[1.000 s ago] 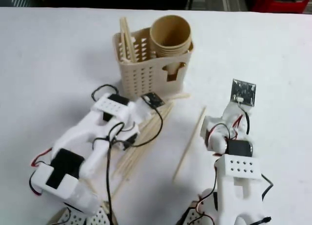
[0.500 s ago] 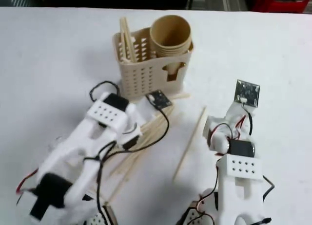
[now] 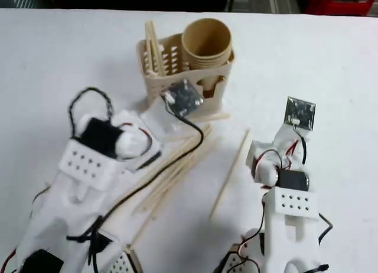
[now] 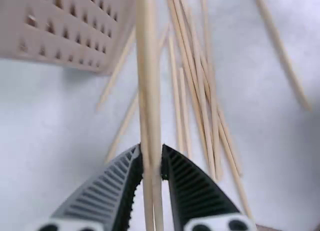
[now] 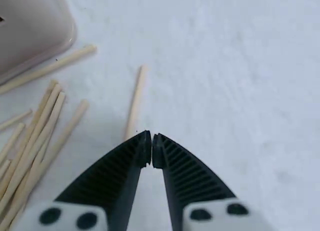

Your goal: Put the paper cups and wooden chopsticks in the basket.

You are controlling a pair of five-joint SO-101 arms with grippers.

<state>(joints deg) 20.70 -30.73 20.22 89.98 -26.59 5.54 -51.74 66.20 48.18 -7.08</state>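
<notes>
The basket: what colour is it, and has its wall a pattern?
The basket is beige, with rows of small holes; clearest in the high view.

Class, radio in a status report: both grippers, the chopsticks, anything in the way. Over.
Left gripper shut on chopsticks, near basket. Right gripper shut, empty. Paper cups in basket; loose chopsticks on table. Nothing in the way.

From above, your left arm (image 3: 82, 184) hides the near ends of the chopstick pile (image 3: 168, 181) on the worktop (image 3: 71, 54). In the left wrist view, the sticks (image 4: 149, 81) in your left claw (image 4: 151, 151) are blurred and run past both edges, and the basket (image 4: 60, 26) is cropped.
</notes>
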